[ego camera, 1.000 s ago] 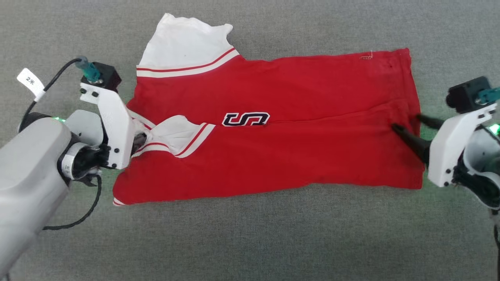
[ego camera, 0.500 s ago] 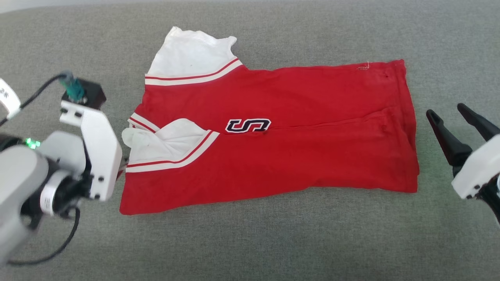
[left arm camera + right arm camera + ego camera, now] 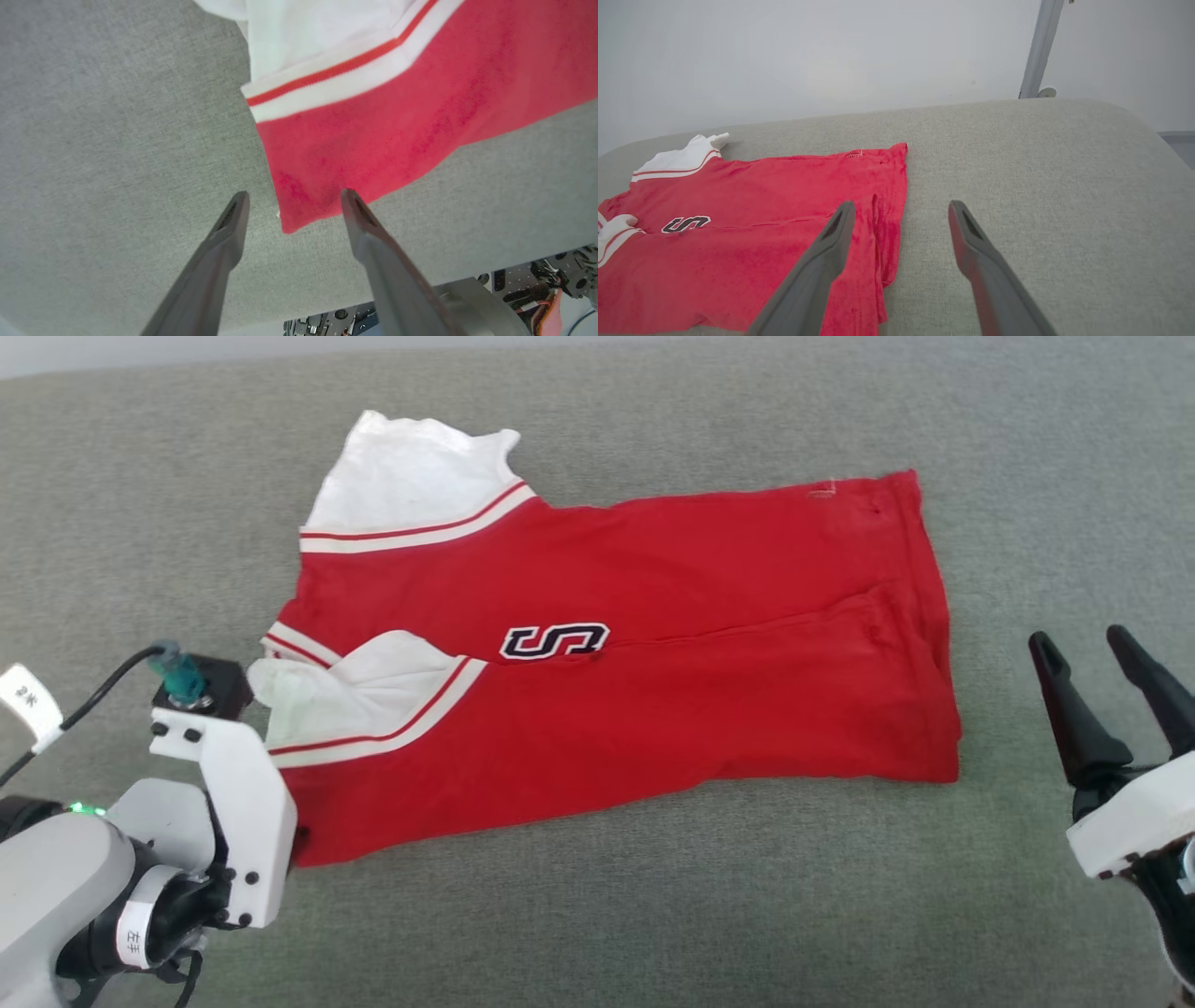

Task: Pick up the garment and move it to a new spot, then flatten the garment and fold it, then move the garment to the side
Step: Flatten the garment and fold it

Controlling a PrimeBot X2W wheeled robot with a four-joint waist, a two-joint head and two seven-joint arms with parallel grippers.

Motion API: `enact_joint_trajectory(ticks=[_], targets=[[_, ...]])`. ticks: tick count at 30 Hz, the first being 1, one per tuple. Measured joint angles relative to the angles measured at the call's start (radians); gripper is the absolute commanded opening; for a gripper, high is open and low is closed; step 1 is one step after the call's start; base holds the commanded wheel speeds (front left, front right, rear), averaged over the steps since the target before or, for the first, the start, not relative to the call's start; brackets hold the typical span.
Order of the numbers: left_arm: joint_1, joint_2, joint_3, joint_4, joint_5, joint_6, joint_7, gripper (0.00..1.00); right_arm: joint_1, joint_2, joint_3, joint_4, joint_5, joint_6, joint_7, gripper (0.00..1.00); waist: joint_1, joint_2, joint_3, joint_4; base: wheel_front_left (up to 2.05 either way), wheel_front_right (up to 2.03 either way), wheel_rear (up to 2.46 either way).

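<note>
The garment (image 3: 653, 709) lies folded lengthwise on the grey cushion, a red band with one white sleeve at the far left and the other lying across its near left end; a black "S" shows at mid-length. My left gripper (image 3: 294, 196) is open, its fingers either side of the garment's (image 3: 397, 116) near left corner, holding nothing. In the head view its white wrist bracket (image 3: 243, 821) sits at that corner. Off the hem end, my right gripper (image 3: 1080, 639) stands open and empty, right of the garment (image 3: 761, 196); in its own view the right gripper (image 3: 901, 205) points along the hem.
The grey cushion (image 3: 597, 915) stretches wide around the shirt, with a rounded far right corner (image 3: 1134, 121). A pale wall (image 3: 831, 56) and a metal pole (image 3: 1038, 46) stand behind. Beyond the cushion's edge, robot hardware (image 3: 537, 280) shows. A tagged cable (image 3: 28, 700) trails from the left wrist.
The left gripper moved away from the white sleeve and drew back to the near left corner. The right gripper came off the hem and backed away to the right. The camera also shifted.
</note>
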Motion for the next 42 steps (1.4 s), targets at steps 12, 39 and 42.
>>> enact_joint_trajectory(ticks=[12,39,42], targets=[[0.067,-0.105,0.051,0.272,-0.095,-0.090,-0.133,0.20,0.039,0.035,0.013,-0.024,0.019,0.000,0.094,1.00,-0.0001,0.0001,0.040,-0.050,0.00,0.00,0.00],[-0.023,-0.238,0.022,0.358,-0.061,-0.186,-0.129,0.00,-0.212,0.000,0.127,0.303,0.032,-0.001,0.568,0.00,-0.0001,0.0001,0.093,0.049,0.00,0.00,0.00],[-0.023,-0.241,0.023,0.364,-0.061,-0.191,-0.140,0.00,-0.219,-0.021,0.143,0.306,0.054,0.000,0.576,0.00,-0.0002,0.0001,0.093,0.055,0.00,0.00,0.00]])
